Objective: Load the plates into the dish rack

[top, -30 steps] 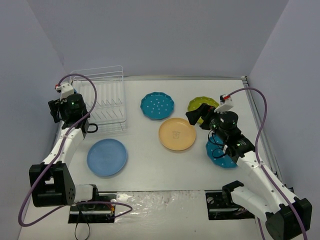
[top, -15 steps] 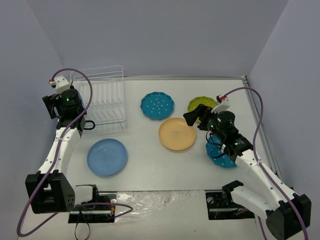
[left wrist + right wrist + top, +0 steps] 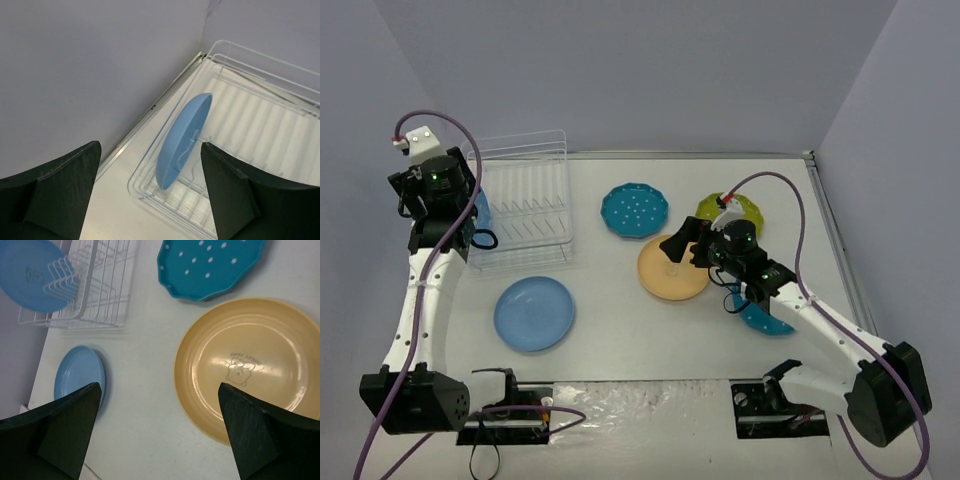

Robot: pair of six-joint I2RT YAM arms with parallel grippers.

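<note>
The white wire dish rack (image 3: 525, 205) stands at the back left. One light blue plate (image 3: 182, 137) stands upright in its left slot. My left gripper (image 3: 448, 222) hangs open and empty above that rack end (image 3: 150, 190). A second light blue plate (image 3: 534, 314) lies flat in front of the rack. My right gripper (image 3: 685, 245) is open and empty above the left rim of the orange-yellow plate (image 3: 672, 270); the right wrist view shows it over the table (image 3: 157, 410). A teal dotted plate (image 3: 635, 211), a lime green plate (image 3: 732, 207) and another teal plate (image 3: 760, 318), partly under the right arm, lie flat.
In the right wrist view the orange-yellow plate (image 3: 250, 365), the teal dotted plate (image 3: 210, 265), the flat blue plate (image 3: 80, 375) and the rack (image 3: 95, 290) all show. Purple walls close in the table on three sides. Cables loop from both arms.
My left gripper has risen and drawn back to the left of the rack. My right gripper has moved left from the lime green plate to over the orange-yellow plate.
</note>
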